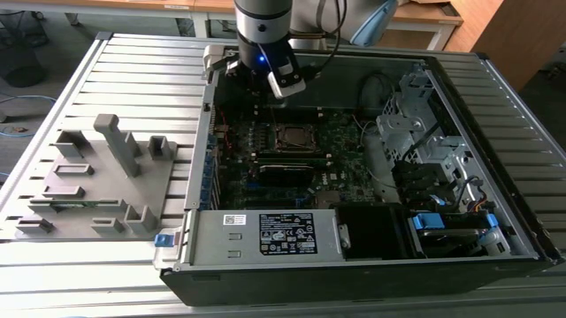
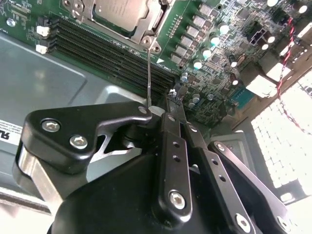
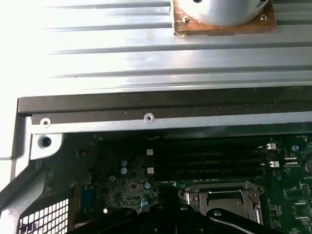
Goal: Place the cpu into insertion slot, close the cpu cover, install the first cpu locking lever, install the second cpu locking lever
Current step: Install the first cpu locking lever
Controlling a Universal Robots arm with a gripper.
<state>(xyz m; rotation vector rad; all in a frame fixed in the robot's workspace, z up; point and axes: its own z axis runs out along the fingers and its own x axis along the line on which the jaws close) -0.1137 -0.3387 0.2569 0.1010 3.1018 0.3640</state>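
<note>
The cpu point(image 2: 119, 12) shows its grey metal face inside the insertion slot point(image 1: 295, 137) on the green board. The silvery cpu cover point(image 2: 148, 22) lies down around it; the cover point(image 3: 224, 199) also appears in the first wrist view. One thin wire locking lever point(image 2: 148, 73) stands raised from the socket's corner toward me. Its free end stops just beside my gripper point(image 2: 170, 97), whose black fingers meet at a narrow tip, shut, with nothing visible between them. In the exterior view the arm point(image 1: 265, 59) hangs over the case's far side, just beyond the socket.
Long black memory slots point(image 2: 112, 58) run beside the socket. The open computer case point(image 1: 354, 265) has a drive cage at the exterior view's right. A grey fixture plate point(image 1: 97, 179) lies at the exterior view's left on the slatted table point(image 1: 132, 59).
</note>
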